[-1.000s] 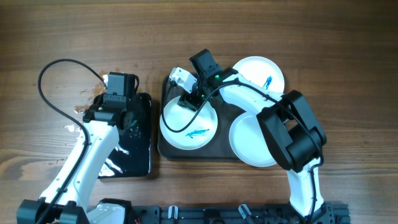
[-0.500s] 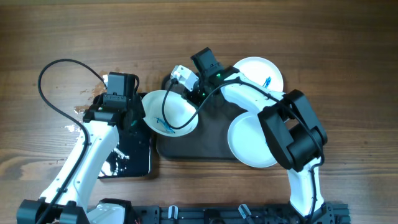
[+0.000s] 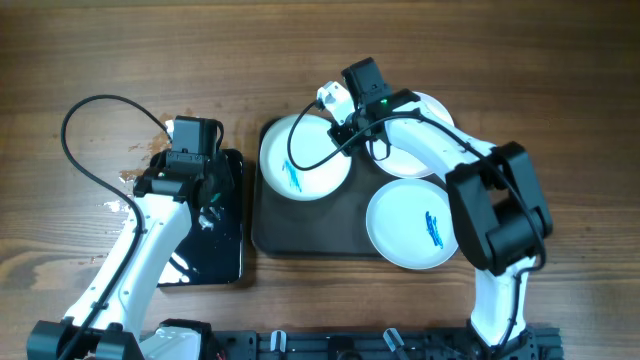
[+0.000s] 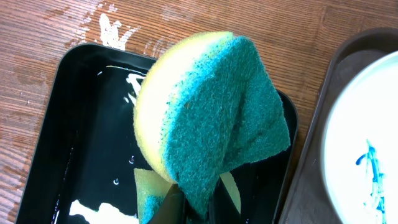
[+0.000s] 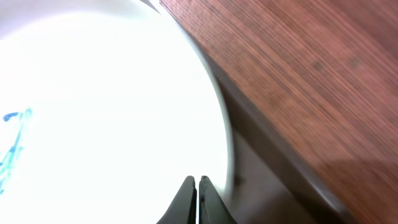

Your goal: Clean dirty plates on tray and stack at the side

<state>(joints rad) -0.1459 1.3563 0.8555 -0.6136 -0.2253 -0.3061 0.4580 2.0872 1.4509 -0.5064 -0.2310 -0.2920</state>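
Plate (image 3: 305,170) top-L on tray (image 3: 330,225), rim betw R fingers (image 5: 186,200)

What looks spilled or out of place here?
Only the white splatter on the wood just outside the black basin, by its corner. It looks like suds flicked out of the basin.

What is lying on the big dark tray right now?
On the tray: three white plates. The far-left plate shows a blue scribble, the near-right plate a blue smear. The right arm covers part of the far-right plate, so any mark there is hidden.
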